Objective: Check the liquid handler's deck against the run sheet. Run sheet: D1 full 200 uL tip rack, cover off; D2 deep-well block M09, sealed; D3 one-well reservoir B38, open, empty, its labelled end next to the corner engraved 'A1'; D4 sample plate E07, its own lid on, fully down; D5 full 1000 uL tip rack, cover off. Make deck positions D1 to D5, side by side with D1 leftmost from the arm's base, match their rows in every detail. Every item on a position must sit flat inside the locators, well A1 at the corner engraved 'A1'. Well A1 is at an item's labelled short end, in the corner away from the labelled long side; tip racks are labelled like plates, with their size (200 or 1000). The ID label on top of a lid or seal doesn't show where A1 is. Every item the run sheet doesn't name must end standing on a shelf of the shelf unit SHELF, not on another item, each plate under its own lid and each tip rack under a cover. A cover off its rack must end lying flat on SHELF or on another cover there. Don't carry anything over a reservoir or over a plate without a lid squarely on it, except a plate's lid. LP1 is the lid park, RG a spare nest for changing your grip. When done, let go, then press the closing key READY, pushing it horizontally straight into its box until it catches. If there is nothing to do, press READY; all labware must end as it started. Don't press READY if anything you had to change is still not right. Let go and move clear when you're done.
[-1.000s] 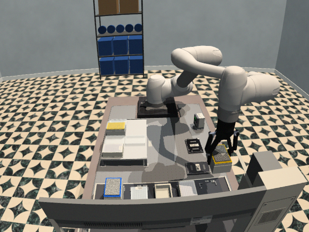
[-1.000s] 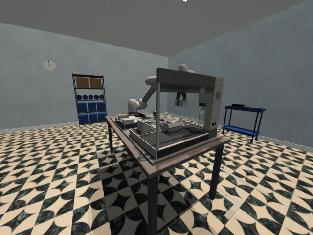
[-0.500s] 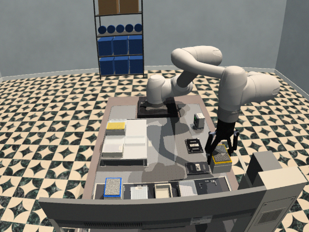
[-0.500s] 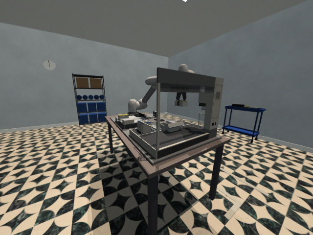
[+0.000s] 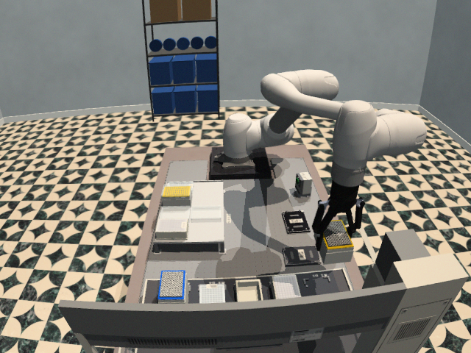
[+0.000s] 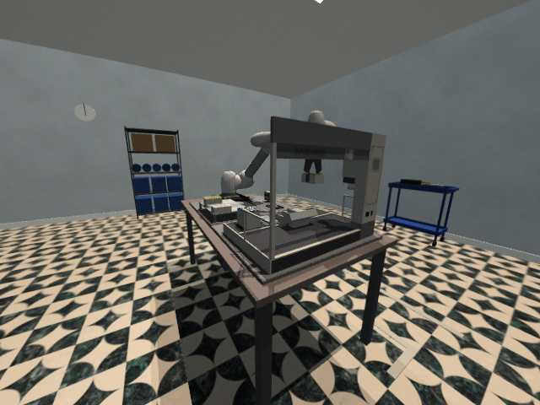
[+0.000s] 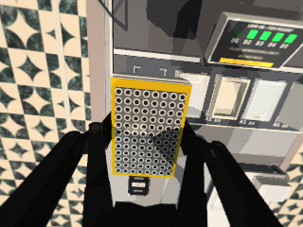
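Observation:
My gripper is shut on a yellow-rimmed tip rack with no cover, full of tips. I hold it in the air over the table's right side, just short of the deck's row. The deck position at the right end is bare. The other positions hold, from the left in the top view, a blue-rimmed tip rack, a white block, an open beige reservoir and a white plate.
Two black nests lie left of the held rack. A small box with a key stands behind them. The shelf unit at the table's left bears a yellow-topped rack and a plate. The handler's gantry spans the front.

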{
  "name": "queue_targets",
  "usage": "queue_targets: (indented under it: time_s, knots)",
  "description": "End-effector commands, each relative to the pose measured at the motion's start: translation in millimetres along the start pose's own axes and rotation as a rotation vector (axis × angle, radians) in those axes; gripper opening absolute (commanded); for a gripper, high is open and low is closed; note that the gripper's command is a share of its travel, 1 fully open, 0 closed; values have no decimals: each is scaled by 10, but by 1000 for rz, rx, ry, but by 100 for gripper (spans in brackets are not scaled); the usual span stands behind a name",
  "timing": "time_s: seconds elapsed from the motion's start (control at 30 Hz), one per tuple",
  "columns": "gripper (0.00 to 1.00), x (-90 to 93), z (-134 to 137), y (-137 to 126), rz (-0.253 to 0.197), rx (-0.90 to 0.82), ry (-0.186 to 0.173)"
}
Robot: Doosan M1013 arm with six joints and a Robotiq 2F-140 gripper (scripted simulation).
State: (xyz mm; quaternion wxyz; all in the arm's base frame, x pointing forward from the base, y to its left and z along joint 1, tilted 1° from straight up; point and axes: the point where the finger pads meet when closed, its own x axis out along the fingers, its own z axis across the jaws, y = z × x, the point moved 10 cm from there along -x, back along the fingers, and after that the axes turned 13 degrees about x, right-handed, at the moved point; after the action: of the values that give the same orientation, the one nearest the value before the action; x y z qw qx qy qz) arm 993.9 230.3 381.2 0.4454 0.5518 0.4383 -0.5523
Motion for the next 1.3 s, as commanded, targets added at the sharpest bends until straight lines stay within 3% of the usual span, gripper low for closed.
queue_targets:
  time_s: [0.0, 1.27]
  knots:
    - [10, 15, 1, -2, 2, 0, 1]
    - [10, 582, 0, -1, 2, 0, 1]
